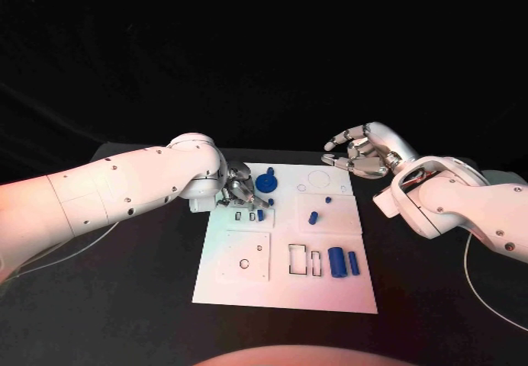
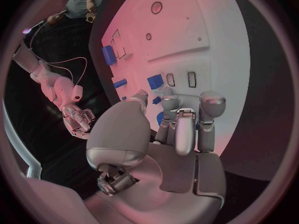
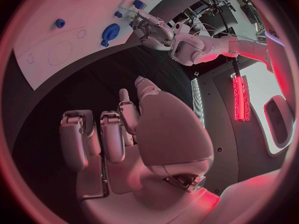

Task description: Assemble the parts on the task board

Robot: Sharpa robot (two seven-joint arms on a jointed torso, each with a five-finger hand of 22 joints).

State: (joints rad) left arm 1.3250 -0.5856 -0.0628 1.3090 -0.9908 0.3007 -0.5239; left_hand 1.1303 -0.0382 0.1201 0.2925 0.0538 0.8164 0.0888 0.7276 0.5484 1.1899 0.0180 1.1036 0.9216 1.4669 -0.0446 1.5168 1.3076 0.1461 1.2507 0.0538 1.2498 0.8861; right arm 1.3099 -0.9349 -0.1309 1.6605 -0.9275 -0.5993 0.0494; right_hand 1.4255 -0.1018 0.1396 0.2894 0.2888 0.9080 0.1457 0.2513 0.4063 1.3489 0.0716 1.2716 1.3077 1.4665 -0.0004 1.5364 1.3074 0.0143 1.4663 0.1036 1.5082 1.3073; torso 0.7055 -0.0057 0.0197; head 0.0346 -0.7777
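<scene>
**Head view: left robot hand down on the board's far corner, right robot hand raised beyond its far edge**

Head view gives us the black tabletop point(image 1: 132, 305) first, with the white task board point(image 1: 288, 286) lying in its middle, long side running away from the robot.

We see the left robot hand point(image 1: 236, 191) lowered over the board's far left corner, fingers bent down among the parts there. From the left wrist view its fingertips point(image 2: 212, 100) sit close to a small blue block point(image 2: 155, 81), but we cannot tell whether anything is pinched between them.

We see the right robot hand point(image 1: 361, 151) held above the tabletop just past the board's far right corner, fingers loosely curled and apart, with nothing in it; the right wrist view shows the same empty palm point(image 3: 134, 134).

On the board, a blue gear-like disc point(image 1: 268, 184) lies near the far edge, just beside the left robot hand. Two blue cylinders lie side by side near the right edge, next to rectangular cut-outs point(image 1: 305, 260). A short blue peg point(image 1: 313, 218) lies tilted near the middle, and a smaller blue pin point(image 1: 328, 200) stands just beyond it.
</scene>
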